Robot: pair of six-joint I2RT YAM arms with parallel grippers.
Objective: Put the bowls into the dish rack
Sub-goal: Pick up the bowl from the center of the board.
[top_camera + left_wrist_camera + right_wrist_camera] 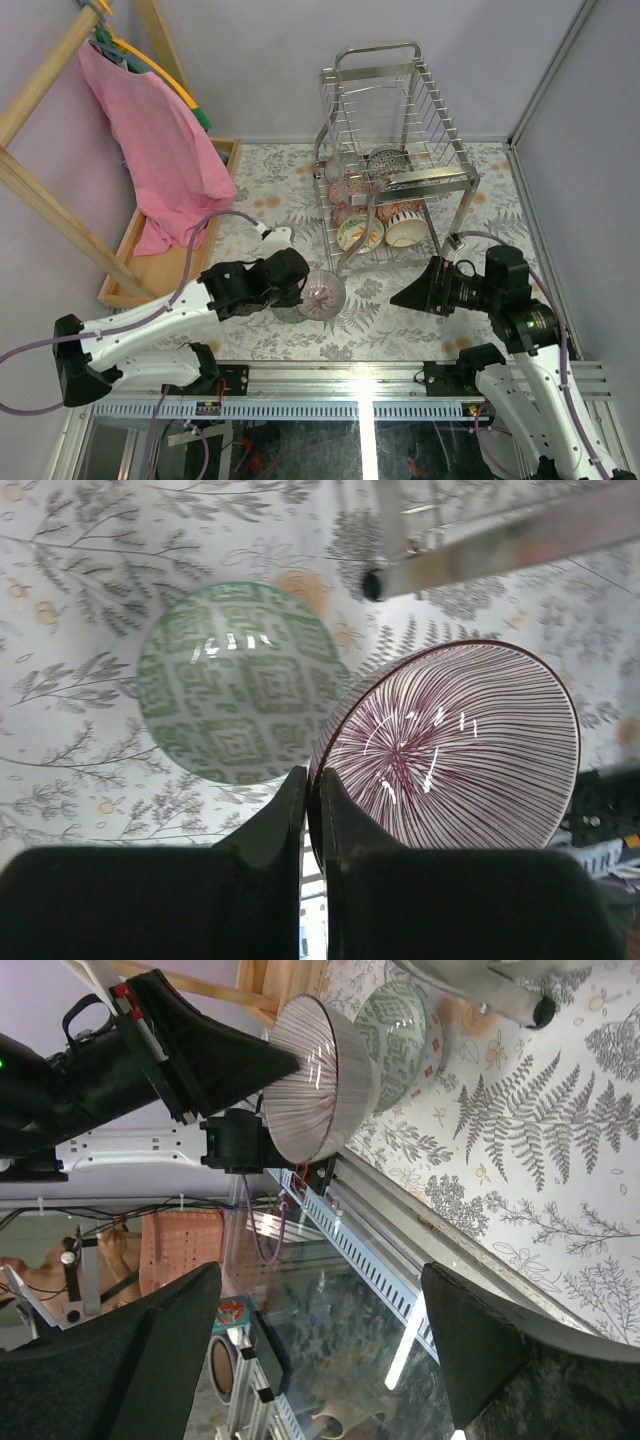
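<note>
Bowls (360,232) are stood on edge in the lower tier of the dish rack (430,180), which is set at the far side of the fern-print table (500,200). A green-patterned bowl (237,680) is rested on the table near the rack's front-left leg. A purple-striped bowl (450,750) is held tilted on its edge just beside the green one; whether the two touch cannot be told from these views. The striped bowl's rim is pinched between the pressed-together fingers of the left gripper (312,780). The right gripper (320,1340) is spread wide with nothing between its fingers, is pointed toward the striped bowl, and is kept well apart from it.
</note>
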